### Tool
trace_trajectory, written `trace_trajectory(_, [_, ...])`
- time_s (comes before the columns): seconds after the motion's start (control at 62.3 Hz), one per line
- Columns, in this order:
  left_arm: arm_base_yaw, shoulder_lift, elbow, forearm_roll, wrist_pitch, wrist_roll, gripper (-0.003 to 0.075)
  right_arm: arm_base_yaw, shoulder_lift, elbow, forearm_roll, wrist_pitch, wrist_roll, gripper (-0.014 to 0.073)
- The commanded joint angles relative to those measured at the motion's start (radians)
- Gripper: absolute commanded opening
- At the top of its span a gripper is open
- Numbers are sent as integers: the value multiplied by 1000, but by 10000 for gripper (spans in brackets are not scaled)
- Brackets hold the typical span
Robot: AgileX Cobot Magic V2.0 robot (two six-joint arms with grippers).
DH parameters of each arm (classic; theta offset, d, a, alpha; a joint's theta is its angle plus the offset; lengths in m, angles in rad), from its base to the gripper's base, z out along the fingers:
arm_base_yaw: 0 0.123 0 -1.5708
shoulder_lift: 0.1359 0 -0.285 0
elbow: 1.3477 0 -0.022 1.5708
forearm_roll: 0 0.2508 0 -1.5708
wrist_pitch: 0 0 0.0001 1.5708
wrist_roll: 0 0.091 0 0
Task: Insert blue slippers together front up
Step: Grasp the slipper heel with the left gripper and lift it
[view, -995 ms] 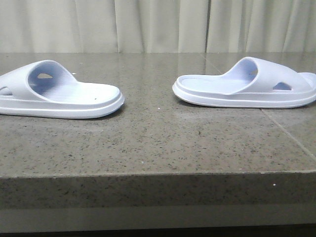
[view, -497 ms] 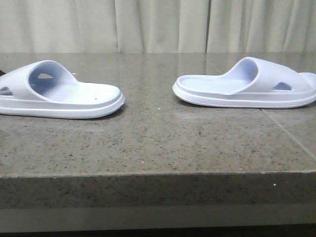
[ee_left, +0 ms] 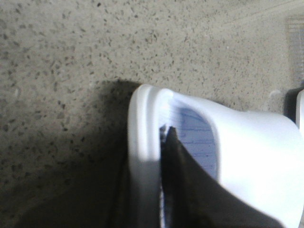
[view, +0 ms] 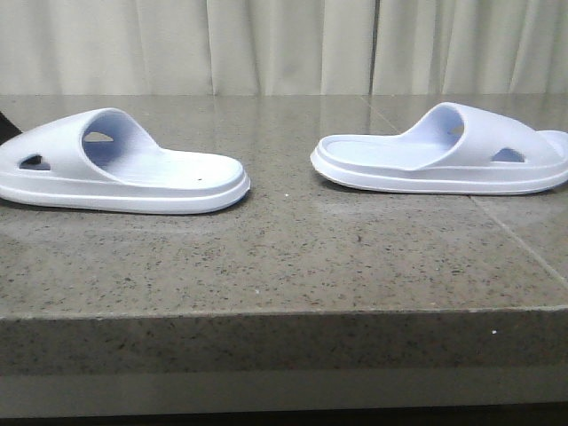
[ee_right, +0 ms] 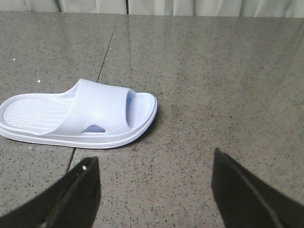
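Note:
Two pale blue slippers lie soles down on the stone table, heels towards each other. The left slipper (view: 124, 173) is at the left and the right slipper (view: 444, 155) at the right, with a gap between them. In the left wrist view my left gripper (ee_left: 145, 156) is shut on the left slipper's toe rim (ee_left: 142, 123). One dark finger (ee_left: 183, 185) lies inside under the strap, the other outside in shadow. My right gripper (ee_right: 154, 156) is open and empty, above bare table a short way from the right slipper (ee_right: 80, 116).
The speckled grey stone table (view: 284, 257) has its front edge close to the camera and a seam line (view: 515, 240) at the right. A pale curtain (view: 284, 44) hangs behind the table. Both arms are almost wholly out of the front view.
The left slipper has slid to the right, towards the right slipper, with my left gripper holding its toe rim. The right slipper has not moved.

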Motion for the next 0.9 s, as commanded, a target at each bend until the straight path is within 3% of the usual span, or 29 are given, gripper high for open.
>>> trace_trajectory(0.0, [-8,-33,-17,-19,35,4,-16,-4,15,-26,-14,-70,-10,521])
trace_trajectory(0.241, [-8,-82,-17,-47,54,7,-20,-4,15,-26,-14,-70,-10,521])
trace_trajectory(0.417, [-8,-225,10,-130,36,14,-20,-4,15,-26,-14,-70,-10,521])
trace_trajectory(0.738, [-47,-498,280,-357,-2,137,-20,-4,15,-26,-19,-71,-10,521])
trace_trajectory(0.883, [-63,-536,354,-367,-30,144,-20,-4,15,-26,-45,-74,-10,521])
